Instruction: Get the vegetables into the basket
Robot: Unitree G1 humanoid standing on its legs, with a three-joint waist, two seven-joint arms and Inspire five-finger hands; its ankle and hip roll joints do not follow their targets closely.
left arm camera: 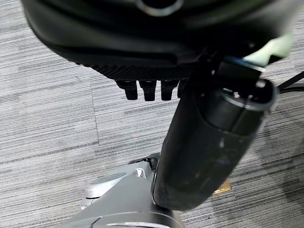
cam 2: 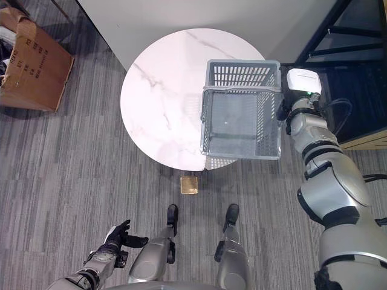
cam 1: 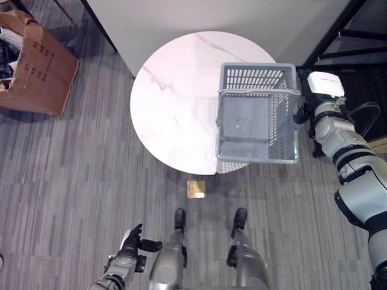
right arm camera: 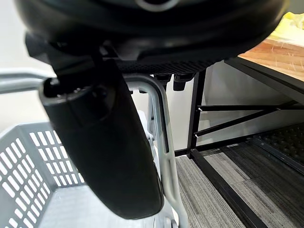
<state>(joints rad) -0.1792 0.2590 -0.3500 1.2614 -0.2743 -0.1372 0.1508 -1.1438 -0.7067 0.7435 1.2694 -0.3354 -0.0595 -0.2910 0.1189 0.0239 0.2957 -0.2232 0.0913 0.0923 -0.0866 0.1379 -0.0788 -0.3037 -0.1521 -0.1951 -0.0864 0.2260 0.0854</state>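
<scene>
No vegetables lie in the grey plastic basket (cam 1: 258,115) that has our open right hand at its handle, over the round marble table's (cam 1: 175,90) edge; our left hand (cam 1: 132,240) hangs open, far below the table.

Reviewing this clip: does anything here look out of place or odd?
Yes. The grey basket overhangs the near right edge of the round table rather than sitting fully on it, with the right hand at its handle. It looks empty, and a small tan object lies on the floor.
</scene>
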